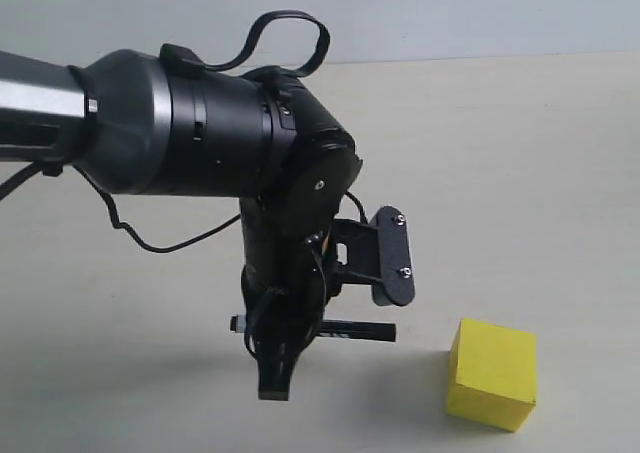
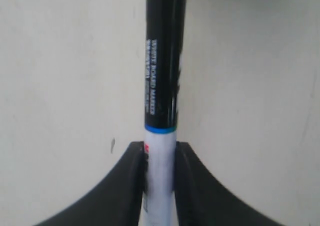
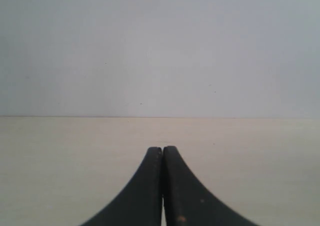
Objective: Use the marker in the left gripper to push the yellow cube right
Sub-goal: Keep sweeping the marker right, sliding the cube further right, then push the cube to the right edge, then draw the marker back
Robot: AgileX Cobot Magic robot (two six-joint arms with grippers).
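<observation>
At the left of the exterior view, a bulky glossy black arm (image 1: 180,123) is reaching in across the pale desk (image 1: 520,173), with a thin black cable (image 1: 290,31) looping over its top. The arm is bending downward at its wrist, and the left end effector (image 2: 160,153) is clamping a whiteboard marker (image 1: 360,329). In the left wrist view its two black fingers (image 2: 125,186) are pressing on either side of the white barrel. The long black cap is sticking out beyond them, past a thin blue ring where cap and barrel meet (white print on the cap is reading "WHITE BOARD MARKER"). In the exterior view the marker is lying roughly level, with its small black end poking out on the left and the cap tip pointing right.

Further right, the yellow cube (image 1: 492,373) is sitting on the desk near the lower right of the exterior view. A clear strip of bare desk is separating it from the cap tip, so the two are near each other but not touching. Shadow is falling on the desk under the arm and up to the cube's left face.

The right end effector (image 3: 162,151) is showing only in its own wrist view. Its fingers are pressing together with nothing between them, pointing over bare desk toward a grey wall (image 3: 160,46).
</observation>
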